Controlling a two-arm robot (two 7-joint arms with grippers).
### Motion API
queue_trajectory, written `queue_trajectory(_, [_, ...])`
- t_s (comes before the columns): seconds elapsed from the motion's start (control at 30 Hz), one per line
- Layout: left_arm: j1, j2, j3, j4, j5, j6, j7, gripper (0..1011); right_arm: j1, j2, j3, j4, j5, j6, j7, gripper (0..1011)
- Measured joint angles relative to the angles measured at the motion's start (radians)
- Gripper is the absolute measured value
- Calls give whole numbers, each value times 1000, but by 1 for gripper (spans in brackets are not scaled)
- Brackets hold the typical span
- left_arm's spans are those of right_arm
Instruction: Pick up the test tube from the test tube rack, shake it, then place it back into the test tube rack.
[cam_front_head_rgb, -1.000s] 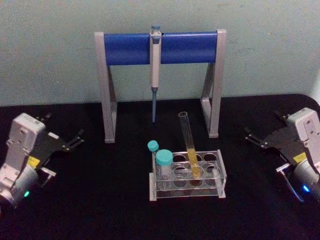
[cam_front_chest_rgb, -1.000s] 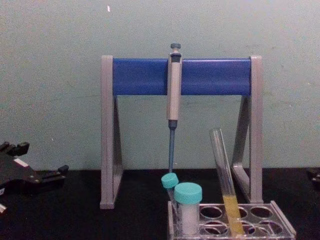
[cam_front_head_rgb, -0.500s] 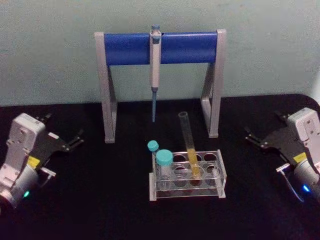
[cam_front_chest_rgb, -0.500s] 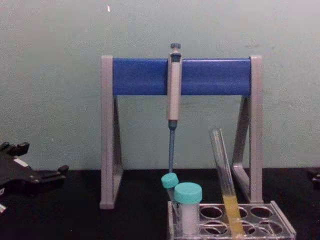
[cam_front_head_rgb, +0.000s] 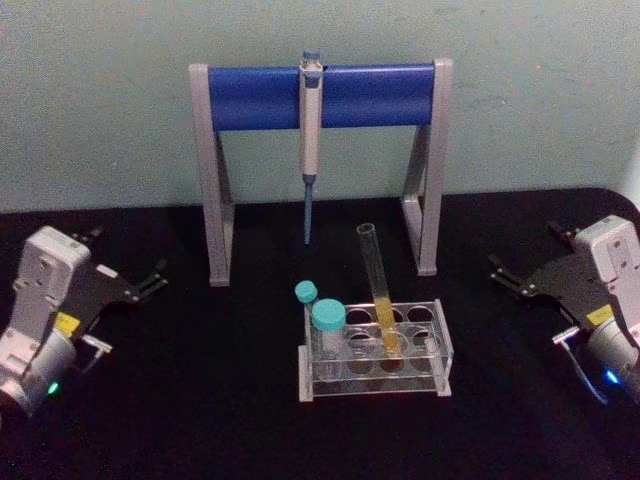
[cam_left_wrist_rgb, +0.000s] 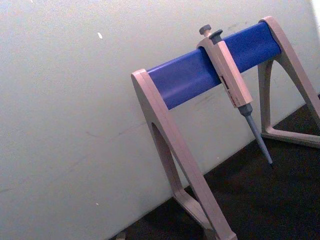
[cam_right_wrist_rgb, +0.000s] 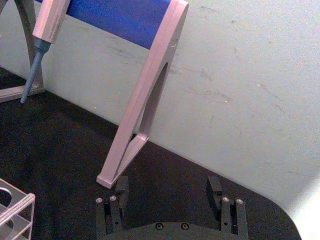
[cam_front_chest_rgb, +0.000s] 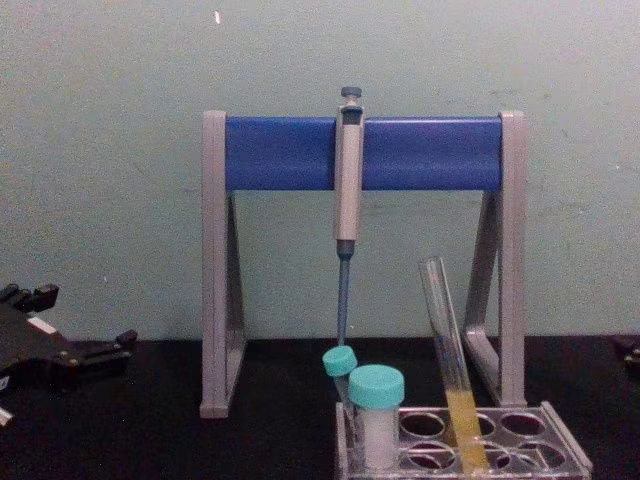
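Test tube (cam_front_head_rgb: 377, 280) in rack (cam_front_head_rgb: 441, 347), between left pincer (cam_front_head_rgb: 155, 278), right pincer (cam_front_head_rgb: 497, 272)

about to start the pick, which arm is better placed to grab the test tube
Probably right. The right gripper, open, sits nearer the test tube, which stands right of centre in the test tube rack. The teal-capped tubes stand between it and the left gripper.

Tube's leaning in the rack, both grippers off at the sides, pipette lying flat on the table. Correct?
No: the pipette is not flat on the table. It hangs upright from the blue bar, as the chest view shows. The rest holds: the test tube leans in the test tube rack, with the left gripper and right gripper off at the sides.
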Motion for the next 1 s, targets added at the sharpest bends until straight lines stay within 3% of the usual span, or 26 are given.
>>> queue_trajectory(0.23, [0, 0, 0, 0, 0, 0, 0, 1001, 0, 0, 0, 0, 0, 0, 0, 1000])
queue_trajectory(0.6, [0, 0, 0, 0, 0, 0, 0, 1001, -40, 6, 44, -58, -3, -33, 33, 1000])
queue_trajectory(1.0, [0, 0, 0, 0, 0, 0, 0, 1001, -67, 15, 58, -151, 42, -92, 172, 1000])
